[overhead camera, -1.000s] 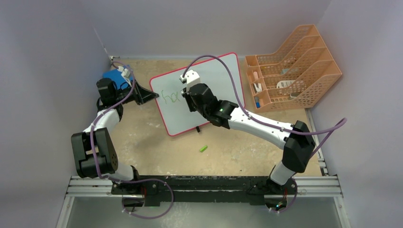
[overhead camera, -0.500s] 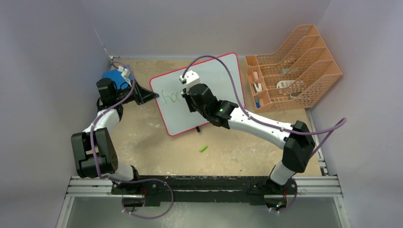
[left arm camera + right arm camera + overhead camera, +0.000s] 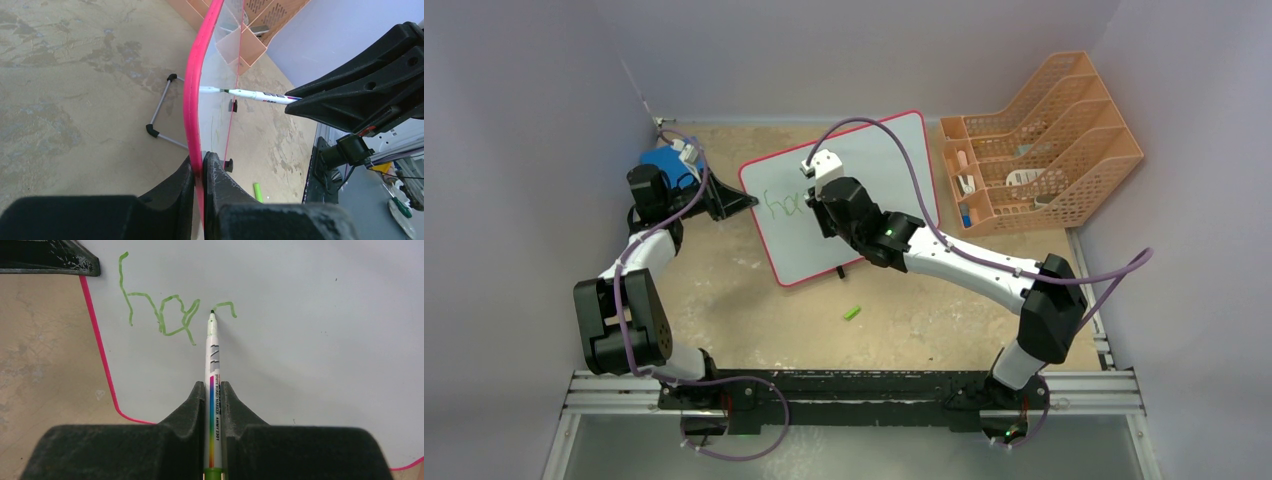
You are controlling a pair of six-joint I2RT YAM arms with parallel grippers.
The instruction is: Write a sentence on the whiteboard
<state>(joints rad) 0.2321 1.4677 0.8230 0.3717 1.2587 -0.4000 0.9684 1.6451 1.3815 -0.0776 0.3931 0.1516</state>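
Note:
The whiteboard (image 3: 894, 150), white with a red rim, stands tilted mid-table. My left gripper (image 3: 742, 203) is shut on its left rim (image 3: 192, 90), one finger on each side (image 3: 201, 157). My right gripper (image 3: 213, 385) is shut on a white whiteboard marker (image 3: 213, 355), which also shows in the left wrist view (image 3: 250, 94). Its green tip touches the board (image 3: 300, 340). The sentence (image 3: 160, 315) reads "ha" in green, with a short hooked stroke beginning beside the tip. It shows faintly in the top view (image 3: 779, 204), partly hidden by the right wrist.
A green marker cap (image 3: 852, 313) lies on the table in front of the board. An orange file rack (image 3: 1044, 140) stands at the far right. A blue pad (image 3: 662, 162) sits behind the left arm. The board's wire foot (image 3: 160, 107) rests behind it.
The right wrist has stayed in place over the board. The left arm and the board have not moved.

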